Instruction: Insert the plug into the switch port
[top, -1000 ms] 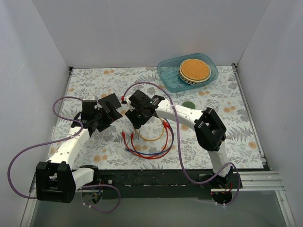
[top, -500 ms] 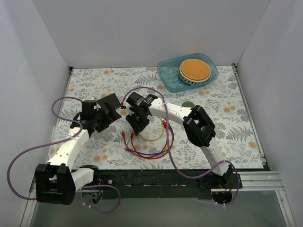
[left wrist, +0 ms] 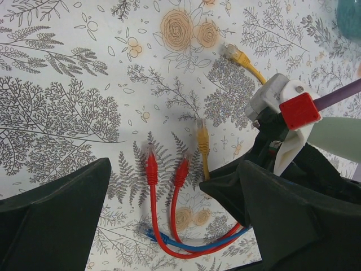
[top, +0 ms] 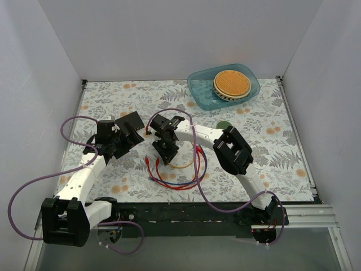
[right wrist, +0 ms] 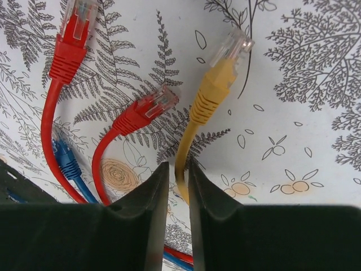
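Several patch cables lie in a loop [top: 180, 169] on the floral table. The yellow plug [right wrist: 228, 53] lies flat, and it also shows in the left wrist view [left wrist: 201, 134]. Two red plugs [right wrist: 73, 28] [right wrist: 149, 107] and a blue plug [right wrist: 62, 155] lie to its left. My right gripper [right wrist: 179, 169] [top: 165, 148] is down at the table, its jaws nearly together around the yellow cable [right wrist: 194, 121] just behind the plug. My left gripper [left wrist: 172, 169] [top: 121, 141] hovers wide open and empty, facing the plugs. I cannot make out the black switch box or its port in any view.
A teal tray [top: 200, 90] holding a round orange waffle-like disc [top: 232, 83] stands at the back right. A small dark green disc [top: 224, 125] lies near the right forearm. White walls close in three sides. Purple arm cables arc over the left side.
My right gripper has moved toward the near edge, down onto the yellow cable. My left arm has hardly moved.
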Controlling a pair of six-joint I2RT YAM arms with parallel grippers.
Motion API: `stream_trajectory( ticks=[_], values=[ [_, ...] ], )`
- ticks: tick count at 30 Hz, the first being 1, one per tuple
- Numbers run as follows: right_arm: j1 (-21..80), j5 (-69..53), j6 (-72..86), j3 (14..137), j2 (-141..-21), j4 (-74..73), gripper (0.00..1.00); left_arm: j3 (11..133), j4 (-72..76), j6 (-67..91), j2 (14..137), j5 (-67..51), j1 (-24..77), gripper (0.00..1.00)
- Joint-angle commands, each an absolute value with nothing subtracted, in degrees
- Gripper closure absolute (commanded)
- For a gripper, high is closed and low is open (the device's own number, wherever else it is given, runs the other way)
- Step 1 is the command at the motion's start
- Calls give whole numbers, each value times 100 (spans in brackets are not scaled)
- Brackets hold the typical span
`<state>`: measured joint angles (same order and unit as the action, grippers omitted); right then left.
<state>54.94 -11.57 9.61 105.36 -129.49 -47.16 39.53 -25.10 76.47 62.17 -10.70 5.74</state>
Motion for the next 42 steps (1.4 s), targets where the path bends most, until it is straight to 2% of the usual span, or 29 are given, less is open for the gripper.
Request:
stream_trajectory(
  ticks=[1,4,14,24,29,38,41,42],
  values=[
    [5555,-1011,1019,10662,-12946,-4825,83,4157,-2566,7594,6047,-967,580,2],
    [5555,-976,1011,10478,-12832,-4659,99,4157,-2558,7567,6029,-984,571,2],
    [5555,-809,949,10029,-12209,-4087,99,4157,-2417,7427,5792,-1239,580,2],
    [5546,-827,976,9019,-10760,-3060,99,4184,-1978,7312,5344,-1793,580,2],
    [5528,-738,888,8780,-10424,-2962,99,4122,-1758,7400,5291,-2003,580,2],
    [5528,-1854,413,7850,-9607,-2119,99,3824,-1135,7506,5098,-2803,580,2],
    [5528,-2135,378,7638,-9405,-1926,99,3709,-792,7611,5036,-3216,580,6],
    [5528,-2292,378,7612,-9335,-1890,99,3683,-661,7637,5036,-3295,580,11]
  ],
)
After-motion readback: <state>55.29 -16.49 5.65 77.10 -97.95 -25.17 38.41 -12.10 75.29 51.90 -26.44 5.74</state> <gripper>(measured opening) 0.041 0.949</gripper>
